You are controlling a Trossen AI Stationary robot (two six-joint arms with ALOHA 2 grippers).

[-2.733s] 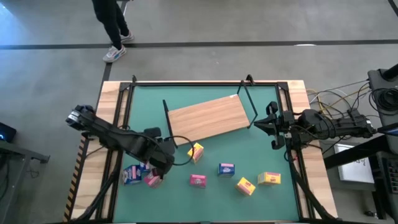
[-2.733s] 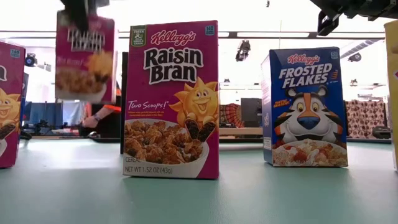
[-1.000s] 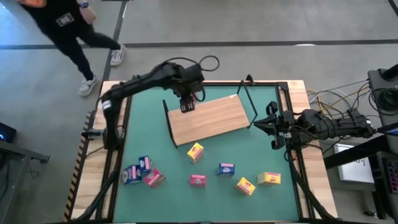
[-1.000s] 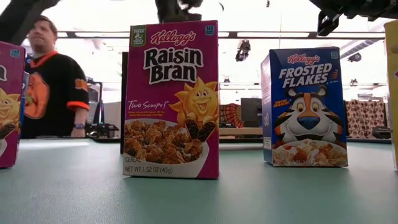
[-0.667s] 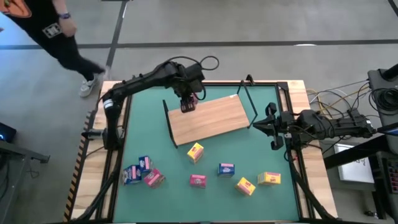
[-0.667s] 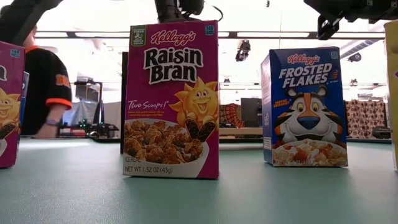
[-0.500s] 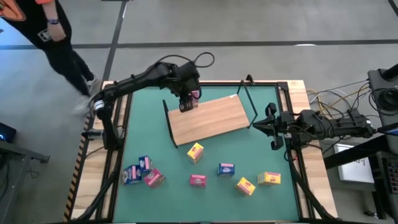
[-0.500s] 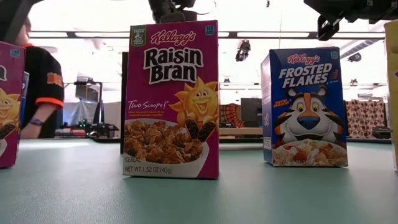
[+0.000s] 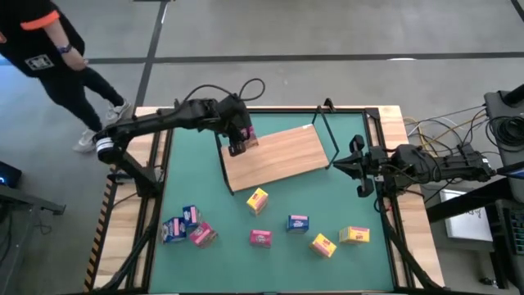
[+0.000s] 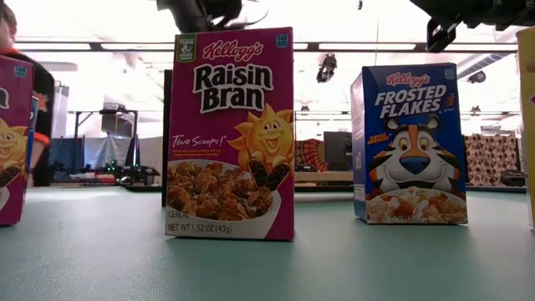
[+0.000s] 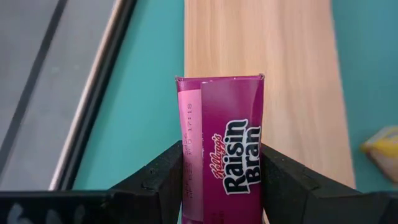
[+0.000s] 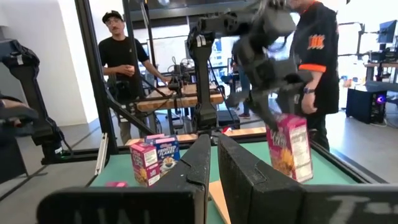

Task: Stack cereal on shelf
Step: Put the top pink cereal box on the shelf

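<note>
Left gripper (image 9: 238, 141) over the shelf's (image 9: 282, 156) far left corner, fingers (image 11: 165, 176) pinching a pink box (image 11: 221, 152) by its two sides (Raisin Bran label readable in the left wrist view). Box is off the board; board and green mat (image 9: 352, 197) show beneath it.

Right gripper (image 9: 358, 168) waits near the mat's right edge, just beside the shelf's right wire frame (image 9: 327, 131), fingers pressed together.

Shelf lies flat, skewed, toward the far middle of the mat. Mat is ringed by the wooden bench (image 9: 413, 221).

Other cereal along the near side: two blue boxes (image 9: 178, 225) and a pink one (image 9: 202, 236) clustered at near left; a yellow box (image 9: 257, 200) just off the shelf's near edge; then pink (image 9: 260, 238), blue (image 9: 297, 223), yellow (image 9: 323, 244), yellow (image 9: 354, 235) toward the right.

Grey floor beyond; a person (image 9: 57, 57) walks past the far left corner.
</note>
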